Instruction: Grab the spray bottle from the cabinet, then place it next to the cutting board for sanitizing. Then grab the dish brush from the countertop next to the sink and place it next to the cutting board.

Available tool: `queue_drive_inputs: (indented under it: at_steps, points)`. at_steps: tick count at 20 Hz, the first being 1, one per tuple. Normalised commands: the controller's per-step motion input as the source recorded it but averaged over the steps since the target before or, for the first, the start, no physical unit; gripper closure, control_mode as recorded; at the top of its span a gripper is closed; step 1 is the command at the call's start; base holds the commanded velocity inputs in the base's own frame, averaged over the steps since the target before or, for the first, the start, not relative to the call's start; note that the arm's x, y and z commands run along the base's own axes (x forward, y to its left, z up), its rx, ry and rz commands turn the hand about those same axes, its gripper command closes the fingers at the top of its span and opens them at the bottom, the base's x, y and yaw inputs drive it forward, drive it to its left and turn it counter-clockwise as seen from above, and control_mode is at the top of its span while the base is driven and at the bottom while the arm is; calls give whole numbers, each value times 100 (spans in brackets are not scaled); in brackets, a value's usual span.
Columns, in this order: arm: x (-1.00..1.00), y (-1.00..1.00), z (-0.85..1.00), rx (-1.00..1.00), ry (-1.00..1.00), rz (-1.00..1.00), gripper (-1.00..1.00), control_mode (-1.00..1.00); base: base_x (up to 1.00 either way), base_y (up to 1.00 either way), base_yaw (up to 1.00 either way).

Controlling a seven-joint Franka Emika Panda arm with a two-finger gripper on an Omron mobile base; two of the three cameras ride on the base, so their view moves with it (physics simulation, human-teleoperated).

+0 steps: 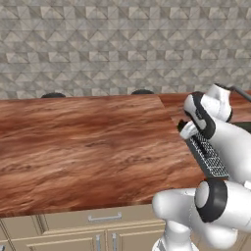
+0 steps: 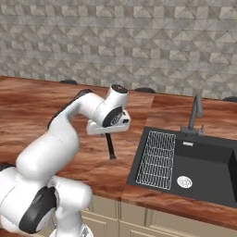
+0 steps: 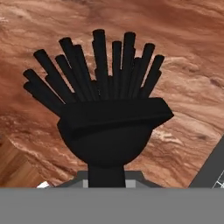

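End effector (image 2: 109,133) clamped on the dish brush (image 2: 110,147), held head-down above the worktop (image 2: 37,111) beside the sink's (image 2: 203,162) left edge; carry it level toward the cutting board.

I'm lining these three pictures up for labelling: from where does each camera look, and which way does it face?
Left base view: behind the arm's left, facing forward and down over the countertop; white arm at lower right.
Right base view: behind its right, facing the sink; arm at lower left, tool shut on the dish brush.
Hand view: on the hand, looking along the brush at the countertop.
Both base views share countertop, sink and tiled wall.
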Motion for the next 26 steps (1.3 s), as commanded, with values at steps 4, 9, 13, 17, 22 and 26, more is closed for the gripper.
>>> queue_drive_inputs:
  at_steps: [4,9,13,17,22,26]
  points:
    - [-64,17,99,-7,-16,-15,100,-100,0,0,0]
    - [-83,15,56,3,-17,-32,100,-100,0,0,0]
    - [-73,53,40,3,-44,-25,100,-100,0,0,0]
    - [-62,56,59,0,-50,-13,100,-100,0,0,0]
    - [0,0,0,0,0,0,100,100,-86,27,-2]
    - [0,0,0,0,0,0,100,100,-100,-3,0]
